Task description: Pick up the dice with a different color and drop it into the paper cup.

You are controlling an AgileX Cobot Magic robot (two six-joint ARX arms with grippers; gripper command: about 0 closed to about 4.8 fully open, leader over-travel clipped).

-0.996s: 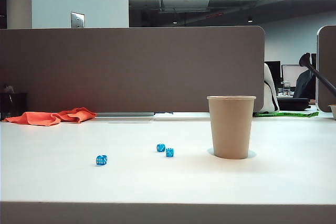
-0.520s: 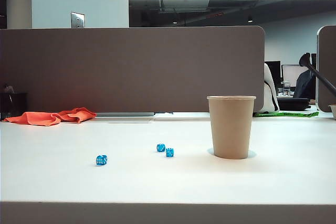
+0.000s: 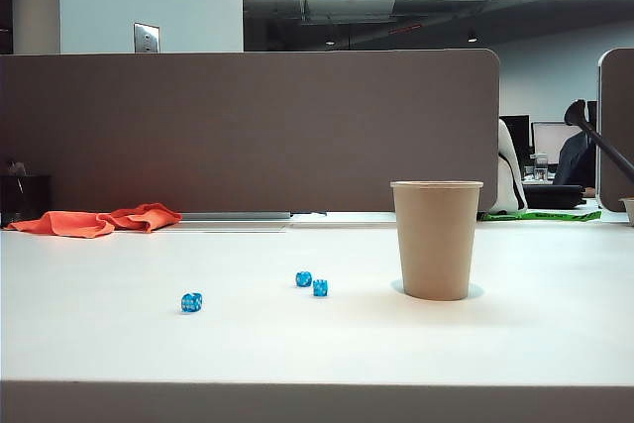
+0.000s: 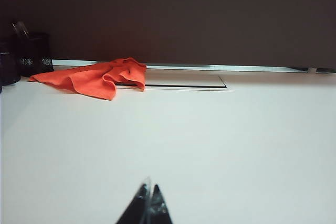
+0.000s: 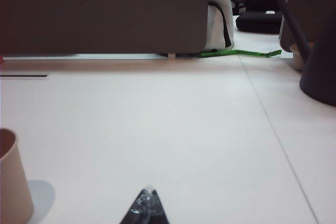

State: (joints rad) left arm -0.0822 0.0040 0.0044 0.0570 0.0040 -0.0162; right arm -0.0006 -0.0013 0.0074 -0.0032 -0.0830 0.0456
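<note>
Both grippers are sitting low over the bench with jaws pressed together, holding nothing: the left gripper (image 4: 148, 203) facing the orange cloth (image 4: 100, 77), the right gripper (image 5: 147, 205) near the paper cup (image 3: 436, 238). Only three blue dice (image 3: 191, 302) are showing; the orange die is appearing nowhere. Risk: grabbing a blue die by mistake, or nudging the light cup over.

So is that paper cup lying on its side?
No, the paper cup stands upright on the white table, its open rim on top, to the right of three blue dice.
</note>
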